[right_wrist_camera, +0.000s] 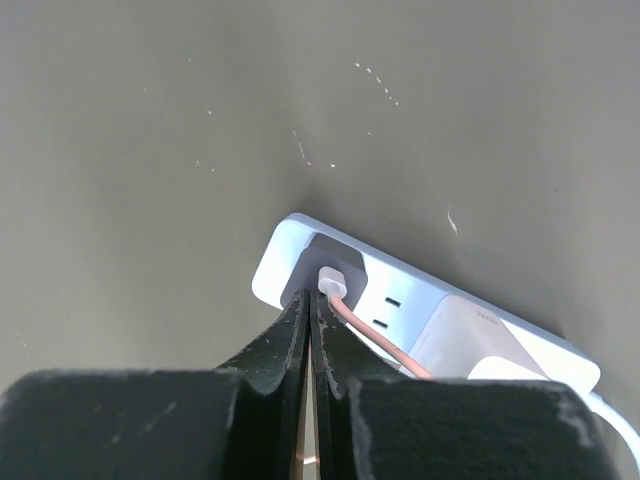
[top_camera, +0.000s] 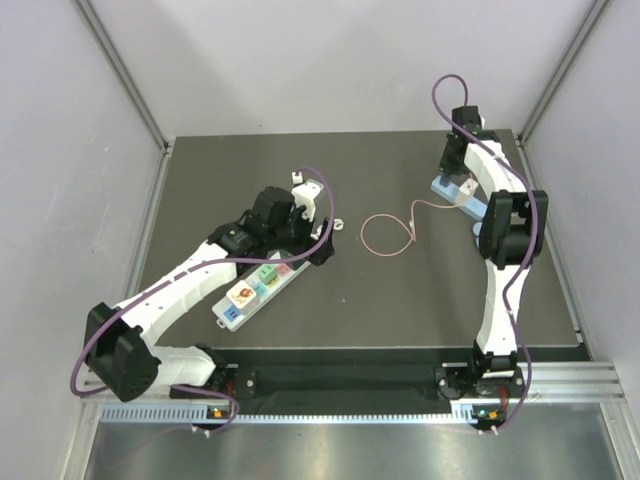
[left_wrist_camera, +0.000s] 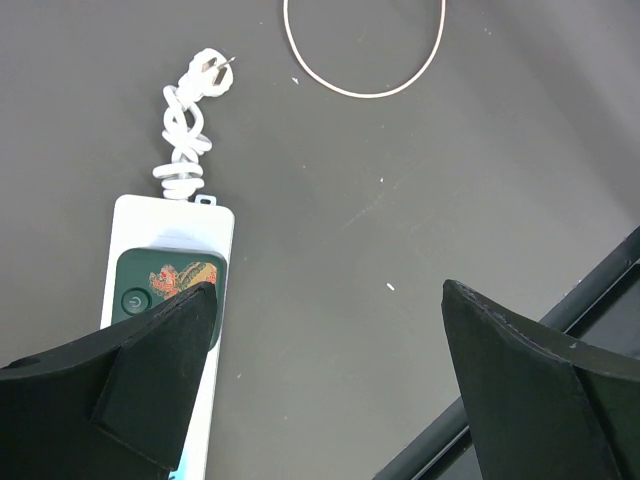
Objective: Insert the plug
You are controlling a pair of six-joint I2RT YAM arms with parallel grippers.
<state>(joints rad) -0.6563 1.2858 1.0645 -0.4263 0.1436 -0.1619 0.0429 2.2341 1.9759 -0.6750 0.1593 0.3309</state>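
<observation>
- Small white plug (right_wrist_camera: 332, 280) sits in the dark grey end socket of a light-blue plastic power strip (right_wrist_camera: 395, 285), which lies at the far right of the dark bench (top_camera: 400, 300).
- A thin pink cable (right_wrist_camera: 375, 335) runs from the plug past the fingers. In the top view it curls into a loop mid-bench.
- The right gripper (right_wrist_camera: 310, 300) has its jaws pressed together with no gap, tips just beside the plug's base. Whether they pinch the cable cannot be told.
- The left gripper (left_wrist_camera: 328, 290) is spread wide and holds nothing, with one finger (left_wrist_camera: 160, 370) over the green-stickered end of a long white power strip (left_wrist_camera: 170, 230).
- That strip's bundled white cord (left_wrist_camera: 185, 135) lies on the bench beyond it.
</observation>
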